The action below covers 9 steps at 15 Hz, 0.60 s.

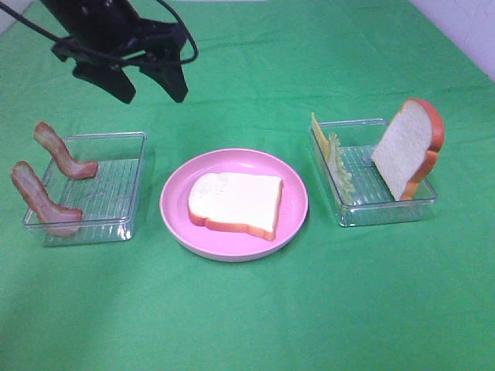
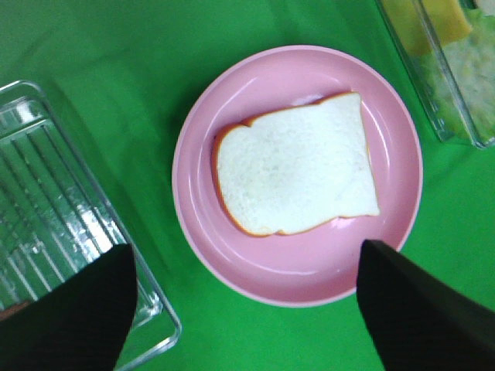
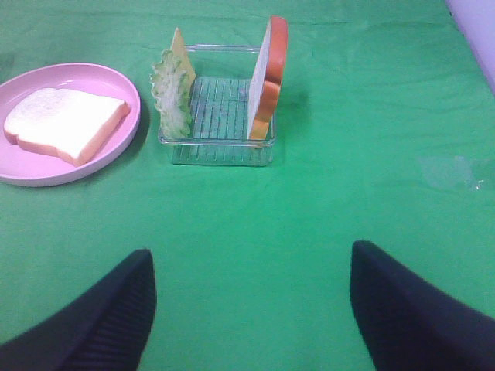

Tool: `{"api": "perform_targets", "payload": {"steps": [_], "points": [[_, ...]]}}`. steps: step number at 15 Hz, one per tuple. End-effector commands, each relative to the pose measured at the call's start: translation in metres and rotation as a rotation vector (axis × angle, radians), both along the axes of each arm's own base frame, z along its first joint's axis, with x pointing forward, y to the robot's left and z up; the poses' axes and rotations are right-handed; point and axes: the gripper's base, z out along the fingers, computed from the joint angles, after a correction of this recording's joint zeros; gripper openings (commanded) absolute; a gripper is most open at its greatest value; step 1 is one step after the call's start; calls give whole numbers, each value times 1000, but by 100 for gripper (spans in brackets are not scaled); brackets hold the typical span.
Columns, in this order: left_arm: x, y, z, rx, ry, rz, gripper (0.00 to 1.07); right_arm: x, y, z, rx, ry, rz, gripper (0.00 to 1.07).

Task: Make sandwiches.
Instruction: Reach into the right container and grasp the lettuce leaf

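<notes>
Mid-tabletop, a bread slice (image 1: 236,202) lies flat on the pink plate (image 1: 295,202). Bacon strips (image 1: 39,197) lean on the left-edge tray (image 1: 124,185): probably light, thin and stiff, best pinched at a raised end. The left hand (image 1: 153,94), over the far-left corner, and the right hand gape wide and empty.

A green cloth (image 1: 247,325) fills nearly all of every view. It lies mostly flat, with soft creases and shallow folds towards its far side. Beyond its edge, 2 corners of the high view show paler surfaces: a lilac patch (image 1: 468,31) at far right and a smaller cream patch (image 1: 6,22) at far left. Whether these are wall or floor cannot be told. The right wrist view shows a lilac strip (image 3: 478,31) past the cloth's edge, and a faint pale smear (image 3: 452,171) on the cloth. The light is bright and even, casting short, soft shadows.
</notes>
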Motion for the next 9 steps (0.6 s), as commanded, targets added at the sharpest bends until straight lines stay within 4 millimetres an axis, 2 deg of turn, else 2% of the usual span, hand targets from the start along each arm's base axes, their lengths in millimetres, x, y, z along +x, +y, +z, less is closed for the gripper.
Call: {"api": "perform_targets", "payload": {"steps": [1,5,6,9], "points": [[-38,14,52,10,8,-10,75,-1,0,0,-9,-19,-2,68],[-92,34,112,-24,-79,-1,75,-1,0,0,-9,-19,-2,68],[-99,37,116,-26,-90,6,75,-1,0,0,-9,-19,-2,68],[-152,63,116,22,-108,46,75,-1,0,0,-9,-19,-2,68]]}}
